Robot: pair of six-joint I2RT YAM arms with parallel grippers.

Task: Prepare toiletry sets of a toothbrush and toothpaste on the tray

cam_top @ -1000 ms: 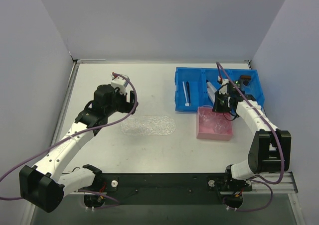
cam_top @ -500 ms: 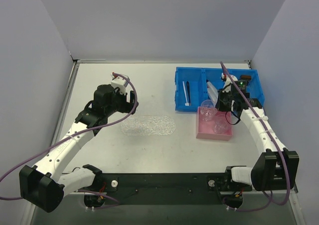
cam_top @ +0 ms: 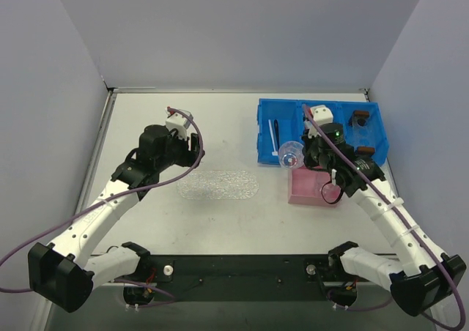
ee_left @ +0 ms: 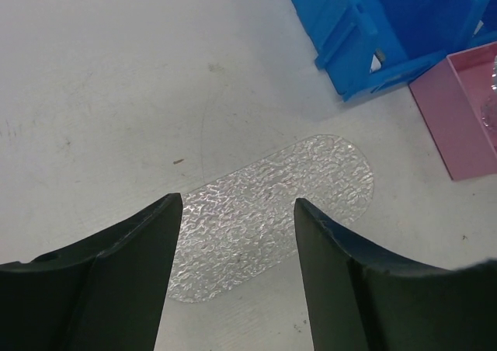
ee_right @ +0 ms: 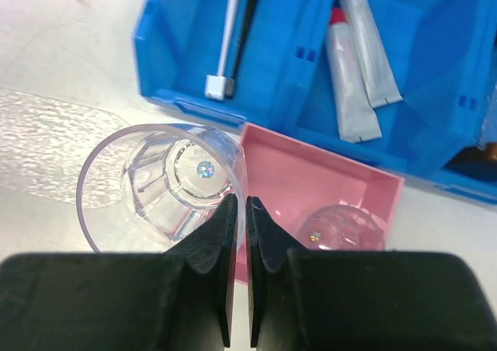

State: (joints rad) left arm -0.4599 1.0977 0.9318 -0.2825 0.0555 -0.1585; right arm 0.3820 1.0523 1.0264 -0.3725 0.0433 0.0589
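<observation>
The clear textured tray (cam_top: 218, 184) lies bare mid-table; it also shows in the left wrist view as the tray (ee_left: 311, 188). My left gripper (cam_top: 196, 151) hovers over its left end, open, and the left gripper (ee_left: 237, 203) has nothing between its fingers. A white toothbrush (ee_right: 225, 36) and a black toothbrush (ee_right: 248, 13) lie in the blue bin's left compartment. Two toothpaste tubes (ee_right: 345, 95) lie in the middle compartment. My right gripper (ee_right: 239, 211) is shut on the rim of a clear cup (ee_right: 159, 184), held just left of the pink box.
The blue compartmented bin (cam_top: 267, 154) stands at the back right, with small brown blocks (cam_top: 359, 116) in its right compartment. The pink box (cam_top: 304, 192) sits just in front of it and holds another clear cup (ee_right: 345, 227). Walls close off the table's sides and back.
My right gripper closed on a clear cup in the pink box, then lifted it out and carried it left. The left arm stayed put, and its jaws narrowed slightly.
</observation>
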